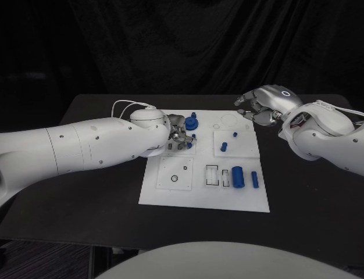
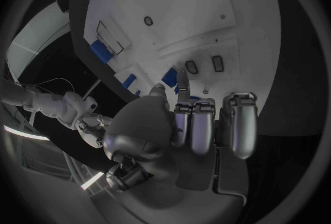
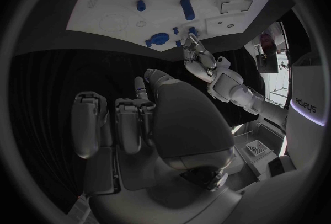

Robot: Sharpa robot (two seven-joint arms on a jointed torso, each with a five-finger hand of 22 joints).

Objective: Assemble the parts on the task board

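Head view, left hand: we see our left hand (image 1: 177, 135) low over the far left part of the task board (image 1: 170, 197), fingertips close by a small blue peg (image 1: 191, 137); whether it pinches that peg or only nears it, we cannot tell.
Left wrist view: our fingers (image 2: 201, 124) lie curled together beside a small blue piece (image 2: 170, 76); contact is hidden.
Right hand: our right hand (image 1: 263, 103) hangs off the board's far right corner, fingers loosely curled, holding nothing.
Seated, as we judge: a blue round knob (image 1: 191, 122), a short peg (image 1: 235, 135) and a second peg (image 1: 224, 146) stand on the far half.
Left to do, as we judge: a large blue cylinder (image 1: 238, 176) and a slim blue pin (image 1: 254, 179) lie loose near two open rectangular slots (image 1: 212, 175).
Progress: roughly midway, we reckon.
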